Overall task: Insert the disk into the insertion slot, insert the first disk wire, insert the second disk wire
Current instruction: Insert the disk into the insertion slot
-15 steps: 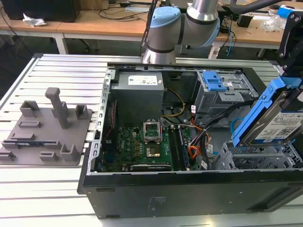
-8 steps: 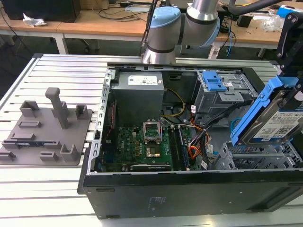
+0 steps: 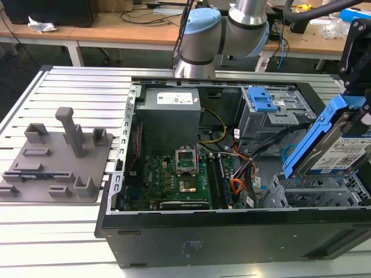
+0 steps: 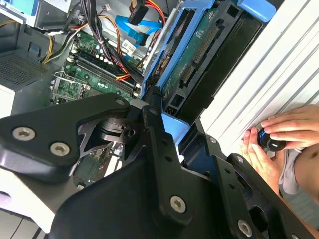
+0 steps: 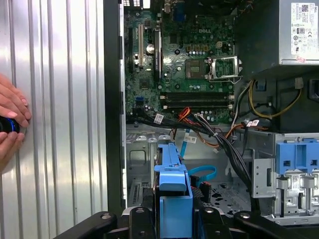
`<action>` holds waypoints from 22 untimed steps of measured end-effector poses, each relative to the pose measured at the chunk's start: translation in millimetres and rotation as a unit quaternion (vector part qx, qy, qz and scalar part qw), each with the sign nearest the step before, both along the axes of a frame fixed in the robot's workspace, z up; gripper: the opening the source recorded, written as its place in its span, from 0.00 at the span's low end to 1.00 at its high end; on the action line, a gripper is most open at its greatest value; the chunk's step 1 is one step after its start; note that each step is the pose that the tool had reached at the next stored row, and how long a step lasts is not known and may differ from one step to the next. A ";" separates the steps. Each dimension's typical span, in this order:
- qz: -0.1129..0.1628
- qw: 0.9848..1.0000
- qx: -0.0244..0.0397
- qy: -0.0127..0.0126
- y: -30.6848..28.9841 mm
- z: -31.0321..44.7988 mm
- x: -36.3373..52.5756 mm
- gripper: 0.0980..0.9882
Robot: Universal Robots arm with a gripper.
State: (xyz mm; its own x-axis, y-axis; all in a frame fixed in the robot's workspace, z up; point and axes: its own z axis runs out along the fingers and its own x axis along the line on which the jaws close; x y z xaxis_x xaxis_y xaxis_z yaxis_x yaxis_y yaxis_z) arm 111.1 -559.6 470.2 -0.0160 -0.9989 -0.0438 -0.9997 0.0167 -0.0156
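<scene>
Disk (image 3: 346, 152), one, in fingers (image 4: 159, 149), over one insertion slot (image 3: 313, 194)

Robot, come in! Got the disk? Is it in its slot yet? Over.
Copy: gripper shut on the disk. It hangs tilted above the insertion slot, not in. The second disk wire loops by the slot.

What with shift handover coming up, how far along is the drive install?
Done: nothing is seated yet. In hand: the gripper is shut on the disk, holding it tilted above the insertion slot. Left: all three steps; the disk is outside the slot, and the first disk wire and the second disk wire lie loose in the case, not plugged into the disk.
</scene>
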 end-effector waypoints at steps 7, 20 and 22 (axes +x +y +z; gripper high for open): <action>0.000 1.000 0.000 0.000 0.0 -3.7 -0.3 0.30; 0.000 1.000 0.000 0.000 0.0 -16.4 -0.3 0.30; 0.000 1.000 -0.001 0.000 0.0 -18.8 -0.3 0.30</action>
